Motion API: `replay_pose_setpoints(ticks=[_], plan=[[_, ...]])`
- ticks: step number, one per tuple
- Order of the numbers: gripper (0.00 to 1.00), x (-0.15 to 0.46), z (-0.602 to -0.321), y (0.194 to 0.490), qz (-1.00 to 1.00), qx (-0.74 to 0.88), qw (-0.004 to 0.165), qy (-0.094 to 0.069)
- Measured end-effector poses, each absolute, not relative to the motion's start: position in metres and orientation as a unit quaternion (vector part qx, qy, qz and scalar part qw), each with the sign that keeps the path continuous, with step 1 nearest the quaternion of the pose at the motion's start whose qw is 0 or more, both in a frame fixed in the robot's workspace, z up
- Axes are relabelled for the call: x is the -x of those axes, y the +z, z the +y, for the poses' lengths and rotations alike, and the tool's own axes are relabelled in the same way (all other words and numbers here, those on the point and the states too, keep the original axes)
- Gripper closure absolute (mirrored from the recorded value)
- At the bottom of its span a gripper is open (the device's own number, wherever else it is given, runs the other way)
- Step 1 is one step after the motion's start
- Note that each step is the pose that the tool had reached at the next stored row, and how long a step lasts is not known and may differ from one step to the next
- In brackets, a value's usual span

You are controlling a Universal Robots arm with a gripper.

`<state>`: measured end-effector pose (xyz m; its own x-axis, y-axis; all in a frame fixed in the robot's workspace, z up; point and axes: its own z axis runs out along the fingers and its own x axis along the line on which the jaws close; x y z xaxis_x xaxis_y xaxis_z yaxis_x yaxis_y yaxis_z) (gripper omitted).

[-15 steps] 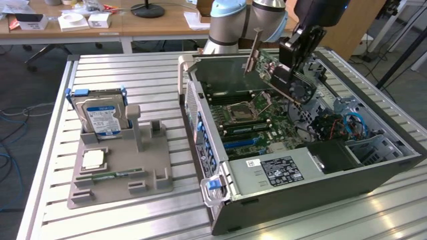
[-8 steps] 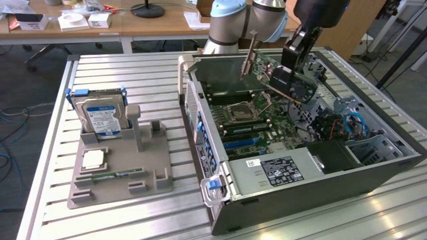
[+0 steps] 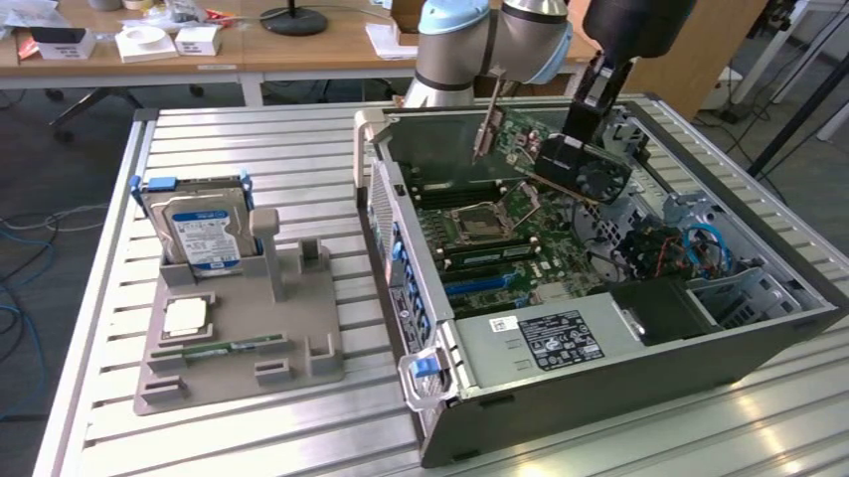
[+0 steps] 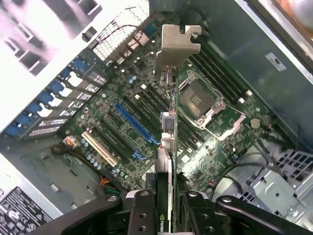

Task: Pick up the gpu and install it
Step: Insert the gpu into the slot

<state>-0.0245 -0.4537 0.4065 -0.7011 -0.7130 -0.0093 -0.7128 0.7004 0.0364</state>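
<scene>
Claw (image 4: 167, 196) nearest, clamped on the gpu (image 4: 166, 156), card edge-on over the motherboard (image 4: 122, 112) inside the open case (image 3: 637, 397), tan bracket (image 4: 178, 46) at its far end. Case sits on a slatted aluminium worktop (image 3: 239, 427); wooden desks (image 3: 305, 50) behind, cables (image 3: 40, 227) on the floor (image 3: 67, 149). Can't tell if the card's lower edge touches a slot; arm (image 3: 491, 30) cut off at the exterior view's top.

the exterior camera stands off and high at the near side of the table (image 3: 106, 328), looking down and across the open computer case (image 3: 637, 397) toward the desks (image 3: 305, 50) far behind. my wrist camera sits just above my gripper (image 4: 168, 198), close in, facing down along the gpu (image 4: 172, 132) into the case. both views take in the motherboard (image 3: 531, 253) and its cpu socket (image 4: 200, 98).
</scene>
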Motion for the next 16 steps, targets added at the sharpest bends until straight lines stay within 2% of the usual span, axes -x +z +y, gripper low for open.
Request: replay_pose_setpoints(ticks=[16], plan=[[0.74, 0.0245, -0.4537, 0.4014, -0.856, -0.517, 0.005, -0.018]])
